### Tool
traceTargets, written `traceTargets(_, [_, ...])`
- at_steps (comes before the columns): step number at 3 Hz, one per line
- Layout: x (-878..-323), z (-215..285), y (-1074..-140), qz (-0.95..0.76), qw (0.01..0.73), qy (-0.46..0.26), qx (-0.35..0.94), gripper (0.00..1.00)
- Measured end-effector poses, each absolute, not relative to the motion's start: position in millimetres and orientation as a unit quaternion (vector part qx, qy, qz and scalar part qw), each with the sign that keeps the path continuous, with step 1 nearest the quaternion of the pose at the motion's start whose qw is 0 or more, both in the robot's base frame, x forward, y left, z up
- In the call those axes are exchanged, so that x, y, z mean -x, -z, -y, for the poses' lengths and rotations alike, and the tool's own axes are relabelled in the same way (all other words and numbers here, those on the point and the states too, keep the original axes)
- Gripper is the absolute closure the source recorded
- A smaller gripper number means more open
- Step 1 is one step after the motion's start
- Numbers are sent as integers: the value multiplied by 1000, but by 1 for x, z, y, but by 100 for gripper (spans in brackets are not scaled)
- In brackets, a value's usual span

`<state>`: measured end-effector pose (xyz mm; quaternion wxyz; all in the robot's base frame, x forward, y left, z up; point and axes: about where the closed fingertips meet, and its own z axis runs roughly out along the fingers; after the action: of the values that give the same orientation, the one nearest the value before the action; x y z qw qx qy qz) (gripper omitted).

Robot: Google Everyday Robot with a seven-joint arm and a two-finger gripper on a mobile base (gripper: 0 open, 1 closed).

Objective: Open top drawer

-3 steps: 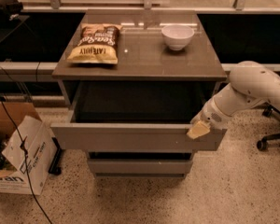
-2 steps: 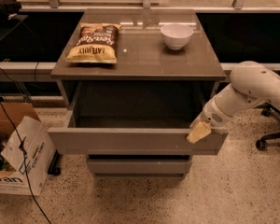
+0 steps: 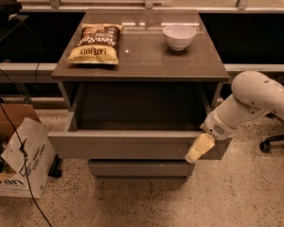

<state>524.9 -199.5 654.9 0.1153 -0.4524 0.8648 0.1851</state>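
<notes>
1. The top drawer [image 3: 132, 144] stands pulled well out of its cabinet toward 6 o'clock. Its flat grey-brown front panel is nearest the camera, and the dark inner box is open to view behind it.
2. The pincer [image 3: 200, 148] sits at the 3 o'clock end of that front panel, its pale yellowish end lying over the panel's outer face. It is not clamped on the panel, but I cannot tell whether it is wide or narrow.
3. The white arm [image 3: 255, 98] comes in from 3 o'clock and slopes down to the pincer.
4. On the bench [image 3: 146, 63] above the drawer, a chip bag [image 3: 95, 43] lies at 10 o'clock and a white bowl [image 3: 179, 36] stands at 2 o'clock, well apart.
5. Beneath the top drawer, a shorter grey drawer front [image 3: 137, 168] sits set back.
6. A white carton [image 3: 26, 160] rests on the speckled floor at 8 o'clock.
</notes>
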Motion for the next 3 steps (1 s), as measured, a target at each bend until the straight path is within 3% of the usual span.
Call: traceTargets(3, [-511,203,-650,-865,90,-191,455,0])
